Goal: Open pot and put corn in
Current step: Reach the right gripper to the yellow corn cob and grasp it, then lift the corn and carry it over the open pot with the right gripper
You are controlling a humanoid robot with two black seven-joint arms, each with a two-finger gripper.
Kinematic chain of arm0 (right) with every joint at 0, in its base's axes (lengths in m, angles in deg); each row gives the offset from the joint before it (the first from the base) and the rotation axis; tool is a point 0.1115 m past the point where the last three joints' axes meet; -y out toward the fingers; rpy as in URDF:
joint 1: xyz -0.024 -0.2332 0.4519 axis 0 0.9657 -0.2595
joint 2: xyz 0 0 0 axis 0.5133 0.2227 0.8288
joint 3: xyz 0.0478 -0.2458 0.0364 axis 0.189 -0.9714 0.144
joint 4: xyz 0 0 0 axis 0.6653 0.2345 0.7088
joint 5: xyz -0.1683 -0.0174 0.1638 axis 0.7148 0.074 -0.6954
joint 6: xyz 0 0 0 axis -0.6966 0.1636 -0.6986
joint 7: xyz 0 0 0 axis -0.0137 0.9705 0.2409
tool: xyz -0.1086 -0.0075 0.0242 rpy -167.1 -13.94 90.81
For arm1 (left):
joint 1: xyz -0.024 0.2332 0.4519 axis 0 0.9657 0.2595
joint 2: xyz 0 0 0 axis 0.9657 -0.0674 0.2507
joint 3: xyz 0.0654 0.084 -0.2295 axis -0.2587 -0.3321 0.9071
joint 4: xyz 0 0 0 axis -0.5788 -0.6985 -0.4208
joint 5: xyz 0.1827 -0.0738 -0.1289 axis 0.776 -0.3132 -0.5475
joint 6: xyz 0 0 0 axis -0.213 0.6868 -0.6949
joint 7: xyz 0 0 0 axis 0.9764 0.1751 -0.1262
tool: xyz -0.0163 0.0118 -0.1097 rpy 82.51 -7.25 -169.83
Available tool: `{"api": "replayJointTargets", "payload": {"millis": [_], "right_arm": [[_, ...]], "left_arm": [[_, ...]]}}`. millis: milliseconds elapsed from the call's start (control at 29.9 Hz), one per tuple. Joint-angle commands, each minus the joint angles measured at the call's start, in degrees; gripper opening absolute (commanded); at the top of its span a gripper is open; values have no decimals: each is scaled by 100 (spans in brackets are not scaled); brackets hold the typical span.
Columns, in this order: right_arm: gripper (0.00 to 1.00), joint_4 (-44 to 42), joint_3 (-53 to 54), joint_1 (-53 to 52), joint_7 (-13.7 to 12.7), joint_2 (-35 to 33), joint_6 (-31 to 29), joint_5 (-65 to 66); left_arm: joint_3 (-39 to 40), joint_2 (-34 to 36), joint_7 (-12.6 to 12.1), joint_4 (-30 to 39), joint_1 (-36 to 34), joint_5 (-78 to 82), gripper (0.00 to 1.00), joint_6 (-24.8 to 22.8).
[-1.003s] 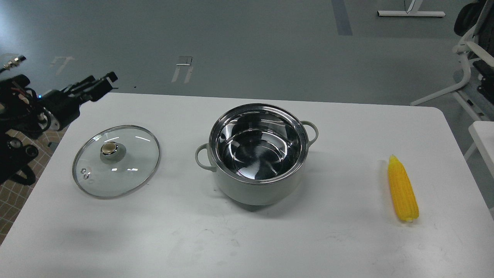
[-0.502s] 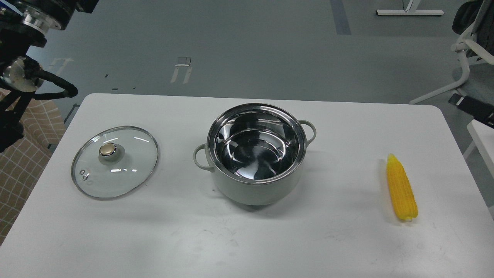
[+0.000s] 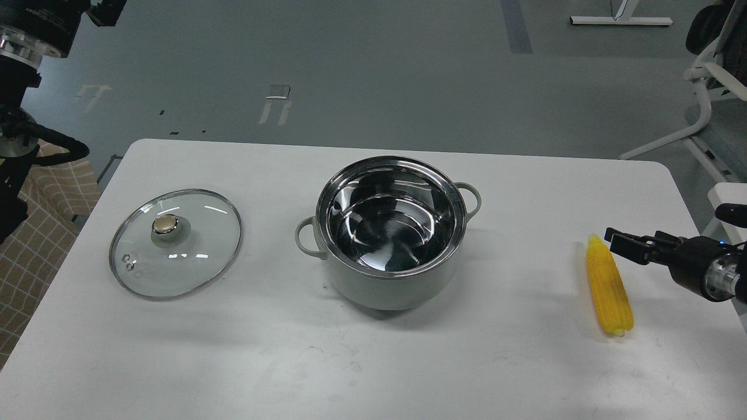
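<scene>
The pale grey-green pot (image 3: 392, 280) stands open in the middle of the white table, its shiny steel inside empty. Its clear glass lid (image 3: 175, 243) with a gold knob lies flat on the table to the pot's left. The yellow corn (image 3: 608, 286) lies on the table at the right, pointed end away from me. My right gripper (image 3: 611, 240) reaches in from the right edge, its tips just right of the corn's pointed end; its dark fingers cannot be told apart. My left arm (image 3: 29, 23) is raised at the top left, its fingers beyond the frame.
The table's (image 3: 373, 361) right edge runs some way to the right of the corn. A white chair frame (image 3: 703, 87) stands off the table at the far right. A checked cloth (image 3: 41, 221) lies beyond the table's left edge.
My right gripper has come into view from the right edge beside the corn. My left arm has risen from near the lid up to the top left corner. Pot, lid and corn have not moved.
</scene>
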Motion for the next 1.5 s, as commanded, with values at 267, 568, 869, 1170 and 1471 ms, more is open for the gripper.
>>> {"api": "replayJointTargets", "payload": {"millis": [267,568,869,1170,1471], "right_arm": [[93,-246,-44,260,-51,546,107,167],[48,-316,-44,339,-43,616,115,379],[0,-237,53,313,19,722,651,273],[0,517,1186,-265,19,871,748,11],[0,1178,-14,-1672,-25,1889,353,-694]], "left_arm": [[-52,-61,-10,-78,49,127,98,0],[-44,-70,25,-447,57,109,97,0],[35,-122,25,-447,40,30,98,0],[62,-70,-1,-368,31,30,98,0],[-17,-105,-19,-386,-109,65,98,0]]}}
